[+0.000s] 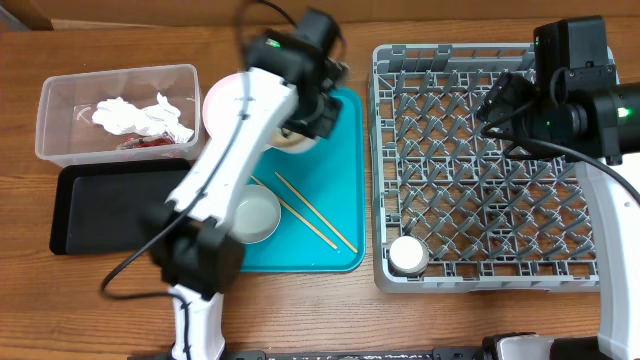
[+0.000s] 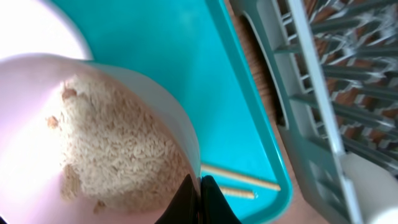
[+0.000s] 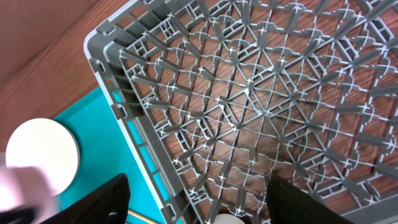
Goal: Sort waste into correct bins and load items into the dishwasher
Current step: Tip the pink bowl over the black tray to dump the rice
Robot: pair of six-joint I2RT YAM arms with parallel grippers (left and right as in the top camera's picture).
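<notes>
My left gripper (image 2: 200, 194) is shut on the rim of the pink bowl (image 2: 93, 124), which holds a heap of rice-like grains (image 2: 118, 146). From overhead the left gripper (image 1: 316, 112) and the bowl (image 1: 292, 141) are at the teal tray's far end, beside the pale pink plate (image 1: 222, 100). Two chopsticks (image 1: 315, 215) and the white bowl (image 1: 256, 216) lie on the tray. The small white cup (image 1: 408, 256) stands in the grey dish rack (image 1: 480, 270). My right gripper (image 3: 199, 208) hangs open and empty over the rack (image 3: 249, 93).
The clear tub (image 1: 60, 95) at far left holds white tissue (image 1: 140, 115) and a red wrapper (image 1: 150, 145). The black tray (image 1: 110, 205) lies just in front of it. The teal tray (image 1: 345, 150) sits between the bins and the rack.
</notes>
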